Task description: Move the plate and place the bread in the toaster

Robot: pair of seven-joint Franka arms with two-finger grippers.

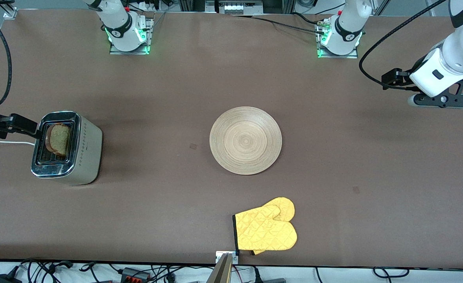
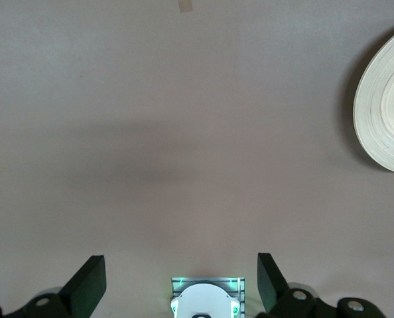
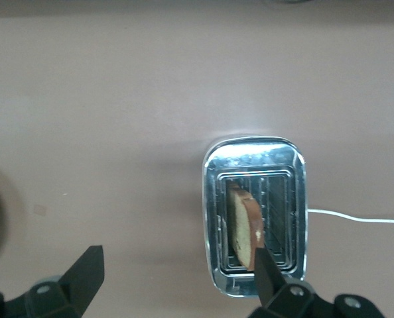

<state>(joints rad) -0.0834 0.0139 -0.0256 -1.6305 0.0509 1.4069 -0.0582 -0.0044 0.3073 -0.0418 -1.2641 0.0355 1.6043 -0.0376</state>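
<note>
Table (image 1: 168, 78): brown. Wooden plate (image 1: 246, 140) lies bare at centre, nearer the camera than both bases. Silver toaster (image 1: 67, 148) stands at the right arm's end, the bread slice (image 1: 59, 139) upright in one slot. Right gripper (image 3: 177, 281) hangs over the toaster, fingers spread, empty. Left gripper (image 2: 182, 283) waits spread over bare table. Judgement: both steps look complete; next, the right arm need only retract.
</note>
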